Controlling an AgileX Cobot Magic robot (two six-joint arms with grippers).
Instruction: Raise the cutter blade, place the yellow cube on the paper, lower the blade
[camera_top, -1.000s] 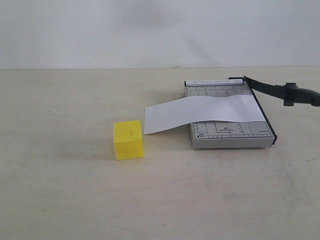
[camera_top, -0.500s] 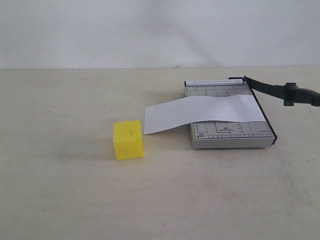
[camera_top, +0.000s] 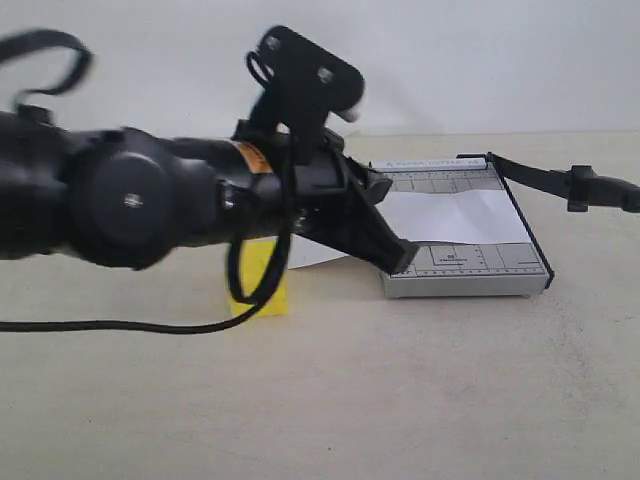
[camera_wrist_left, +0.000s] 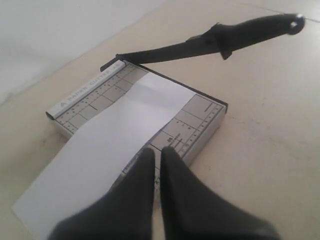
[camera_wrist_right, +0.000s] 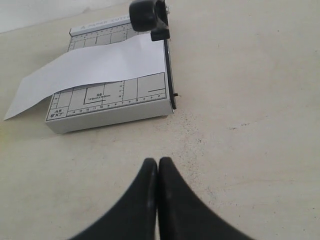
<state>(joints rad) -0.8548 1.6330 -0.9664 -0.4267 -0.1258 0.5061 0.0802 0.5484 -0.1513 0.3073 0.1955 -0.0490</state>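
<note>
The yellow cube (camera_top: 265, 280) sits on the table left of the trimmer, its top hidden behind my left arm. The paper (camera_top: 460, 215) (camera_wrist_left: 115, 130) (camera_wrist_right: 95, 65) lies across the grey gridded trimmer base (camera_top: 465, 283) (camera_wrist_left: 200, 120) (camera_wrist_right: 110, 117) and overhangs its left side. The cutter blade (camera_top: 530, 175) (camera_wrist_left: 170, 50) is raised at a slant, and its thick handle (camera_top: 600, 190) (camera_wrist_left: 255, 30) (camera_wrist_right: 147, 15) sticks out past the base's right side. My left gripper (camera_top: 400, 258) (camera_wrist_left: 159, 150) hovers shut and empty over the base's front left part. My right gripper (camera_wrist_right: 158, 161) is shut and empty above bare table in front of the base.
My dark left arm (camera_top: 150, 200) and its looping cable (camera_top: 100, 327) fill the left half of the exterior view. A pale wall (camera_top: 480, 60) runs behind the table. My right arm does not show in the exterior view.
My left arm has swung into the exterior view from the left, now covering part of the cube and the paper's left end. Cube, paper and blade have not moved.
</note>
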